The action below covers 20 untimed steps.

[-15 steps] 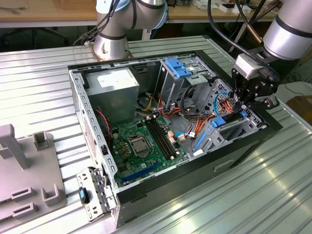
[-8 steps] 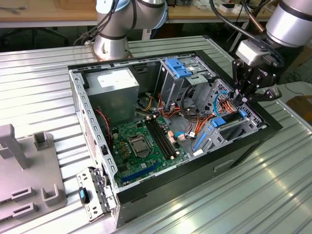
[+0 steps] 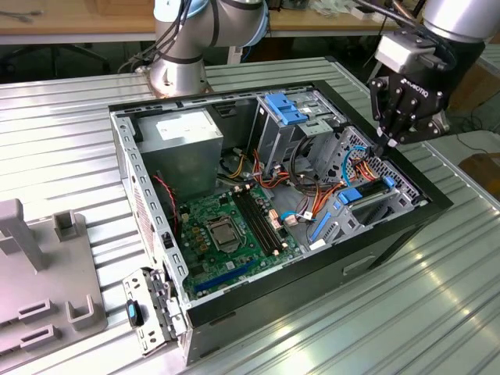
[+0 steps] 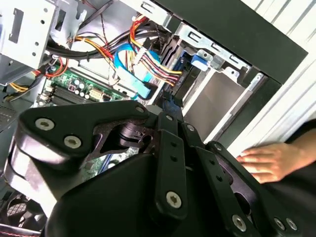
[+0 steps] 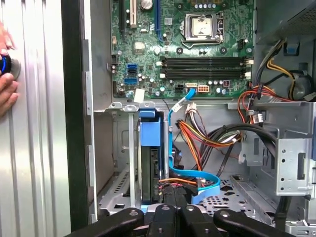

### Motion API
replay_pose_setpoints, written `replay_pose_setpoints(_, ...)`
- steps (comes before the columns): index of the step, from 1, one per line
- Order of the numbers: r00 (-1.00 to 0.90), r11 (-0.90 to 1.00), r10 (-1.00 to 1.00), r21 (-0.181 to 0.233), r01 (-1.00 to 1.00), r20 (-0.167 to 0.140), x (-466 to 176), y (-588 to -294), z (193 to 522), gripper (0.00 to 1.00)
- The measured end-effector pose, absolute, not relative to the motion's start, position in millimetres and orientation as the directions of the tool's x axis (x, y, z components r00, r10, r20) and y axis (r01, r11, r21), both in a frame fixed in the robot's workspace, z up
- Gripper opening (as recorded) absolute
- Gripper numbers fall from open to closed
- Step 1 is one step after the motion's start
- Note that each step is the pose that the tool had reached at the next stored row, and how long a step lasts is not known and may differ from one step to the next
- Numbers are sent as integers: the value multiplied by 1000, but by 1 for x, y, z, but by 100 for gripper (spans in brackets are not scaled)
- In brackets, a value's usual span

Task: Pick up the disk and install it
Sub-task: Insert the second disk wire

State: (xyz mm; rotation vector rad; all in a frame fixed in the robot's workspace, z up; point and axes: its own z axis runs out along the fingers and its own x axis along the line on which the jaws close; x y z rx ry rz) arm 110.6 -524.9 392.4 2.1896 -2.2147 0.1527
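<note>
The pincer [image 3: 388,143] points downward, its black fingers [image 5: 170,217] drawn together.

Surface [image 3: 70,133]: ribbed bare metal, satin sheen. Computer case [image 3: 391,234]: matt black outer panels, dull grey sheet-metal interior. Motherboard [image 3: 226,234]: green, matt. Disk [image 5: 150,163]: dark body in glossy blue plastic rails. Pincer [image 3: 388,142]: matt black, bright screw heads.

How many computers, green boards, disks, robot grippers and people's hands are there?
computer case: 1
green motherboard: 1
disk: 1
gripper: 1
person's hand: 2
Total: 6
</note>
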Motion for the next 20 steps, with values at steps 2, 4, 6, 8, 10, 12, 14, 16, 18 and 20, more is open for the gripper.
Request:
replay_pose_setpoints(2, -13, 8, -995, -50, -999, 97, 111, -521, 393, 11)
replay_pose_setpoints(4, -13, 7, -991, -49, -999, 131, 111, -516, 393, 11)
replay_pose_setpoints(6, -13, 6, -988, -48, -999, 154, 111, -511, 393, 11)
replay_pose_setpoints(8, -12, 5, -986, -45, -999, 166, 112, -507, 393, 11)
replay_pose_setpoints(10, -12, 5, -986, -41, -999, 166, 115, -502, 393, 11)
replay_pose_setpoints(12, -12, 5, -986, -40, -999, 166, 117, -500, 393, 24)
replay_pose_setpoints(14, -12, 5, -986, -40, -999, 166, 117, -497, 392, 36)
replay_pose_setpoints(16, -12, 5, -986, -40, -999, 166, 117, -492, 390, 42)
replay_pose_setpoints(18, -12, 5, -985, -40, -999, 174, 117, -483, 389, 42)
replay_pose_setpoints(20, -12, 3, -979, -41, -999, 204, 118, -471, 387, 42)
